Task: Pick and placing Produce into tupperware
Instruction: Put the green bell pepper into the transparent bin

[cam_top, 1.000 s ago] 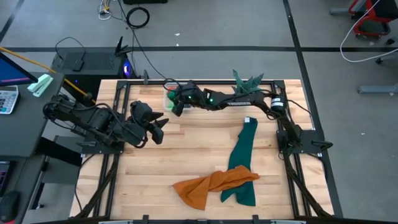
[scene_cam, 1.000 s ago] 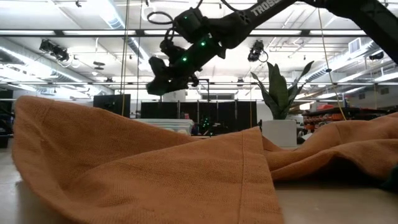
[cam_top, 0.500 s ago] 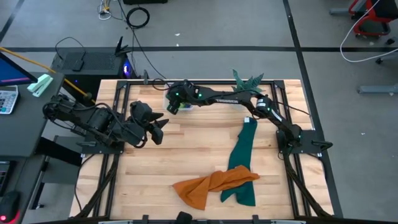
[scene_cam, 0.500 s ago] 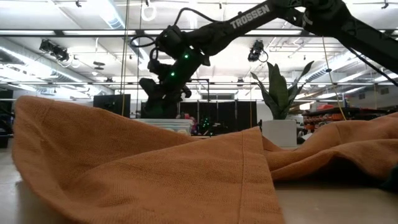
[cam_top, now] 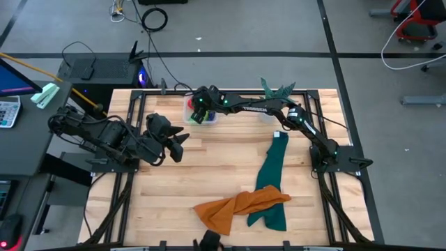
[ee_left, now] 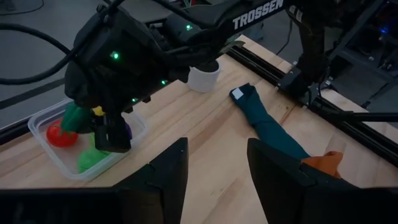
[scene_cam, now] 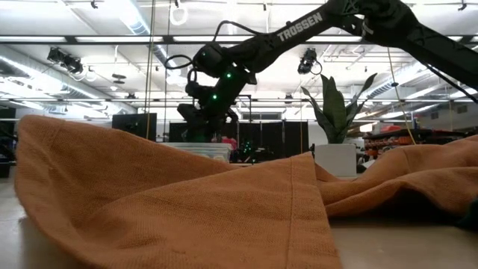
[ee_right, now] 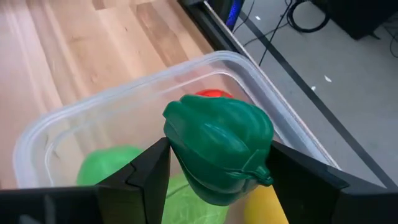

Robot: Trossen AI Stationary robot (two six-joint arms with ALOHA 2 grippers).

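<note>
One dark green piece (ee_right: 217,146) was clamped in the right tool (ee_right: 217,180) over the tupperware (ee_right: 74,127); left tool (ee_left: 214,168) sat apart, empty.

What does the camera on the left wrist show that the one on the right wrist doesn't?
Only the left wrist view shows the white pot, the teal cloth, the orange cloth and the right arm from outside, over the tupperware.

Both wrist views show the right gripper shut on the dark green piece.

Both show the tupperware, the red piece and a light green piece.
</note>
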